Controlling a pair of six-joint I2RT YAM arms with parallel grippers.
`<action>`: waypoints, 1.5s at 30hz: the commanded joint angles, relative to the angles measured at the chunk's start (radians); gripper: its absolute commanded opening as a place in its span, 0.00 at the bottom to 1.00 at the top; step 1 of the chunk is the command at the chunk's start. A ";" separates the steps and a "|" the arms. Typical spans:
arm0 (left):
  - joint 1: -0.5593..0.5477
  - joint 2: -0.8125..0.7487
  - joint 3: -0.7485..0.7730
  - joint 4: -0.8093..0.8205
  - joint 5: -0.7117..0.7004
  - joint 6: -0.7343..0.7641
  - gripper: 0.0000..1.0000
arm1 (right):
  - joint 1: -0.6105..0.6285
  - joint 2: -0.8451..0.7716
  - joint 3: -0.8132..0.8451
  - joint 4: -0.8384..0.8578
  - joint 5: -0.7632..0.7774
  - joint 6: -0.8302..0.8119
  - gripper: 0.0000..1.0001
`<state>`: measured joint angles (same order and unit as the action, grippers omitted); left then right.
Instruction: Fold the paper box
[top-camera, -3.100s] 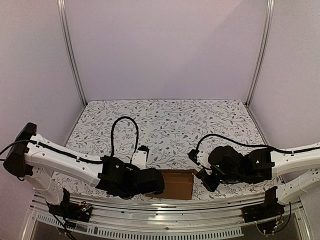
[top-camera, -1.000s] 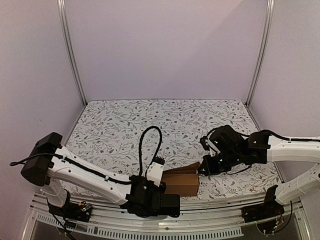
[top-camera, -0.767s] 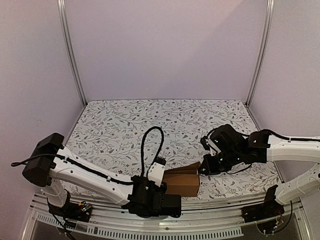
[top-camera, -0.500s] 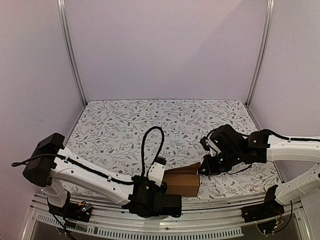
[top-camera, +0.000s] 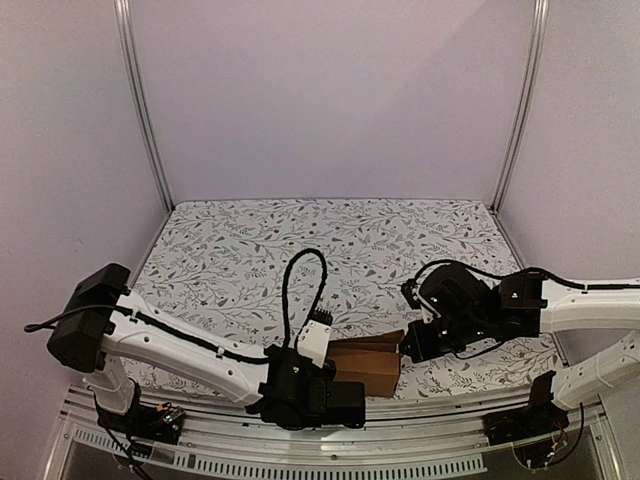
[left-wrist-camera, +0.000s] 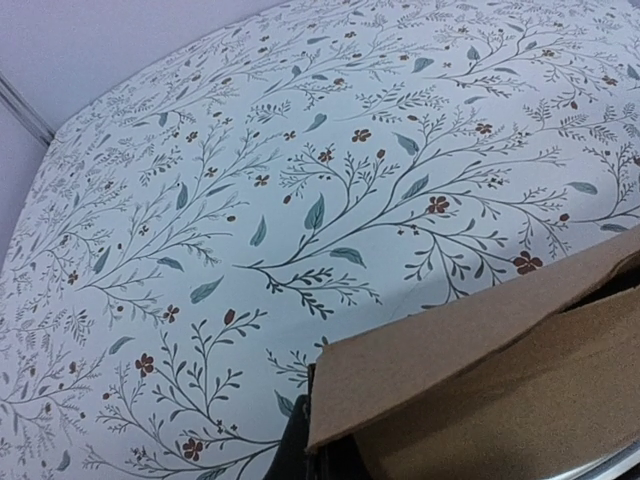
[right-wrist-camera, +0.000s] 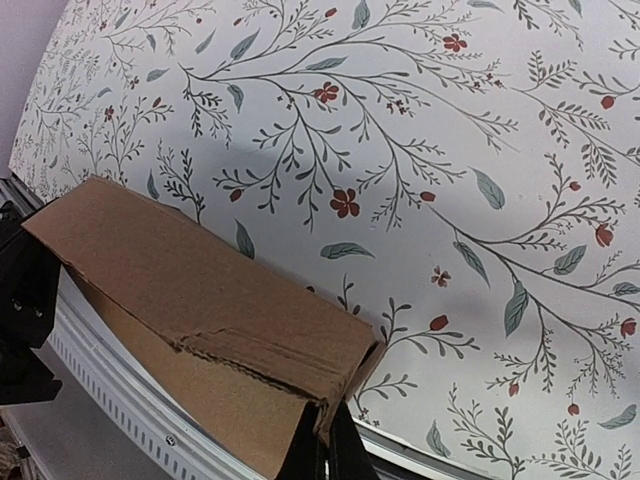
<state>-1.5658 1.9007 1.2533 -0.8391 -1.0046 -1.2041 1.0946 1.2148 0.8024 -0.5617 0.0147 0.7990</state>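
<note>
The paper box is a small oblong brown cardboard box lying at the near edge of the table between my arms. My left gripper is at its left end; in the left wrist view its dark fingers pinch the edge of a cardboard flap. My right gripper is at the box's right end; in the right wrist view its fingers are closed on the corner flap of the box. The box's top lid sits slightly raised.
The floral table cover stretches behind the box. The metal front rail runs just in front of the box. Side posts and purple walls enclose the table.
The right gripper has stayed nearly in place, still on the box's right end. The raised right flap has come down. The left gripper has held at the left end.
</note>
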 joint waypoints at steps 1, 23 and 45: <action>0.016 0.072 -0.005 0.064 0.199 0.017 0.00 | 0.054 -0.021 -0.024 0.034 0.049 0.009 0.00; 0.023 0.087 0.015 0.054 0.223 0.009 0.00 | 0.199 0.017 0.016 0.054 0.183 0.102 0.00; 0.020 0.085 0.018 0.033 0.219 -0.008 0.00 | 0.229 0.056 0.096 0.062 0.180 0.151 0.00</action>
<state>-1.5497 1.9163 1.2793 -0.8581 -0.9947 -1.2091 1.2938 1.2510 0.8539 -0.6453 0.2310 0.9279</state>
